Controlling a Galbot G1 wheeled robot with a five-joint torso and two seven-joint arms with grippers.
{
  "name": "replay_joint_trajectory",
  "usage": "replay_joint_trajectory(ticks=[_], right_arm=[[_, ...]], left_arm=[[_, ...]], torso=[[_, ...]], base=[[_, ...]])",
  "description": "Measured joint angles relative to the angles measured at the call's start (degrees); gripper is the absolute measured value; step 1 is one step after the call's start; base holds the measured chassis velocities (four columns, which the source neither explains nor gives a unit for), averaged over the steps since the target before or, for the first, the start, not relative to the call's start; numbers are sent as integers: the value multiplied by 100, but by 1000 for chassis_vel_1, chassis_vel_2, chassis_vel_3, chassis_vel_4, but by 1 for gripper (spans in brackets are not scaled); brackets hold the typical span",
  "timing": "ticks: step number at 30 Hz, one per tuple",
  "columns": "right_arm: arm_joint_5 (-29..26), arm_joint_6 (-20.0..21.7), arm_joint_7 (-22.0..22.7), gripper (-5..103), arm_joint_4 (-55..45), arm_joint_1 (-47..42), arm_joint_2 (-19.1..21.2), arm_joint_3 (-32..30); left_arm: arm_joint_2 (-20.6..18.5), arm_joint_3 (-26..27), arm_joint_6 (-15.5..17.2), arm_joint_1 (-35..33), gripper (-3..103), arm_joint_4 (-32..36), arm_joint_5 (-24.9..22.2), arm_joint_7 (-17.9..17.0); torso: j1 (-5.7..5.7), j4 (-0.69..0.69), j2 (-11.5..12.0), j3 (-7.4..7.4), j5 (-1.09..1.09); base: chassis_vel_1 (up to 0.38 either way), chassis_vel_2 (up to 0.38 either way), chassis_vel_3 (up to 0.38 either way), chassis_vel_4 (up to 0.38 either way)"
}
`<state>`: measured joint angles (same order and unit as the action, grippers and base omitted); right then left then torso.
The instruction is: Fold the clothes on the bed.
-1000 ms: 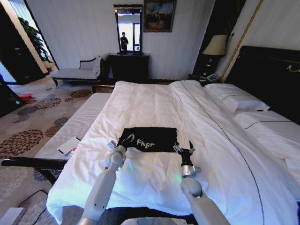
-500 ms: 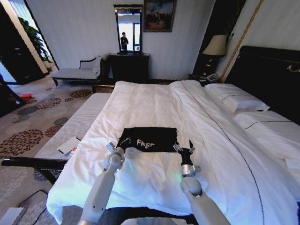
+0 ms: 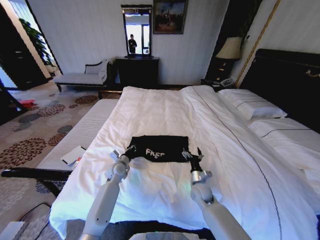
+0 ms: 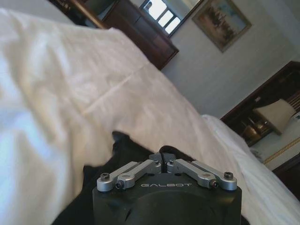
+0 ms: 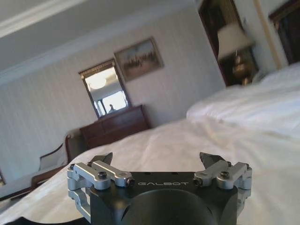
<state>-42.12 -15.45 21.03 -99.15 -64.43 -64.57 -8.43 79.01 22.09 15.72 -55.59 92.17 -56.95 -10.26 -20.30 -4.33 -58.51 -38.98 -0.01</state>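
Black cotton T-shirt [image 3: 158, 148], folded rectangular, on smooth white duvet [image 3: 165, 107].

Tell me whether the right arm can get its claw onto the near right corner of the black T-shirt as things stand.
Probably yes. The right claw is open and sits right at the near right corner of the black T-shirt, which lies flat on the white duvet. Nothing lies between them; the left claw is at the opposite corner.

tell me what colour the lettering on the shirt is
White, on the black T-shirt; clearest in the head view.
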Motion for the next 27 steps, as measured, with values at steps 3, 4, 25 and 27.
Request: replay_joint_trajectory(ticks=[3, 4, 25, 27], right_arm=[[-392, 223, 239, 100, -55, 244, 98, 227], [-560, 312, 378, 100, -52, 385, 134, 348], [-939, 311, 732, 100, 702, 1306, 421, 1470], [-1065, 312, 756, 100, 645, 1338, 502, 1542]], left_arm=[[-41, 33, -4, 2, 0, 68, -6, 3], [-65, 48, -6, 2, 0, 85, -9, 3], [-36, 75, -73, 493, 0, 238, -163, 15], [-18, 28, -74, 540, 0, 251, -160, 15]], torso=[[0, 0, 0, 0, 1], [0, 0, 0, 0, 1], [0, 1, 0, 0, 2], [0, 1, 1, 0, 1]], base=[[0, 0, 0, 0], [0, 0, 0, 0], [0, 0, 0, 0], [0, 0, 0, 0]])
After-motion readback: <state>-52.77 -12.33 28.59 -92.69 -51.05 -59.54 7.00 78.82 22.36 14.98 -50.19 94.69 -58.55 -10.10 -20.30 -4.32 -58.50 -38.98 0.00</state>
